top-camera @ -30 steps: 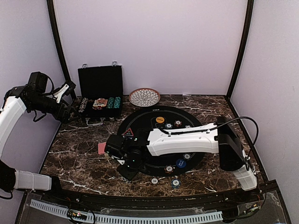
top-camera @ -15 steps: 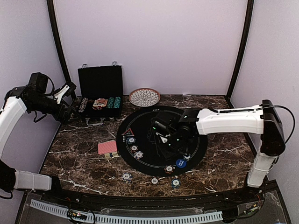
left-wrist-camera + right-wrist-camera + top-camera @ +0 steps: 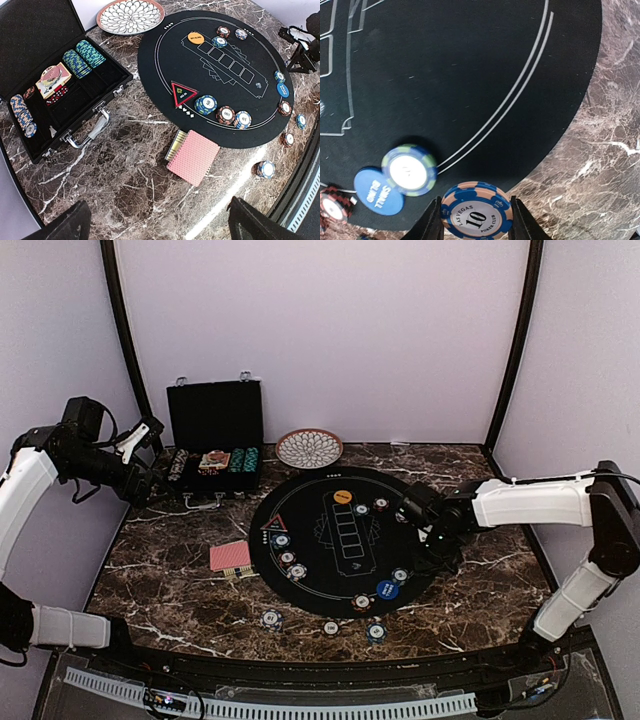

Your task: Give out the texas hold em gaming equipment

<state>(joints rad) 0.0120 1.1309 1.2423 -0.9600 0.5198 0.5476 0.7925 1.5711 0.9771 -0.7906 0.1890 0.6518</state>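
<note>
Far left, the left end effector (image 3: 158, 204) is hanging above the marble surface (image 3: 125, 200) with its fingers spread as wide as they go and nothing between them. Only two dark fingertips (image 3: 65, 225) are showing, cut off by the bottom edge of the wrist view. Up and to its left the black hinged case (image 3: 30, 30) is lying open, holding rows of chips and a small pack whose print is too small to read. Just ahead of this end effector, the red-backed playing cards (image 3: 194, 157) are sitting in a stack beside the round black mat (image 3: 165, 60). The red triangle marker (image 3: 183, 93) is lying on the mat's nearer rim and the orange button disc (image 3: 195, 37) farther off. The patterned dish (image 3: 131, 15) is sitting beyond, its top edge cropped.

To the right, the right end effector (image 3: 476, 220) is pinching an orange-and-blue poker chip (image 3: 476, 210) marked 10 between partly closed fingers (image 3: 432, 225), over the mat's edge. Chip and fingers are both running off the bottom of the frame, and whether the chip is touching down cannot be told. From overhead it is too small to make out. Just left of this end effector, a green-and-blue chip (image 3: 409, 170) is lying on the mat right beside the blue button disc (image 3: 379, 198).
</note>
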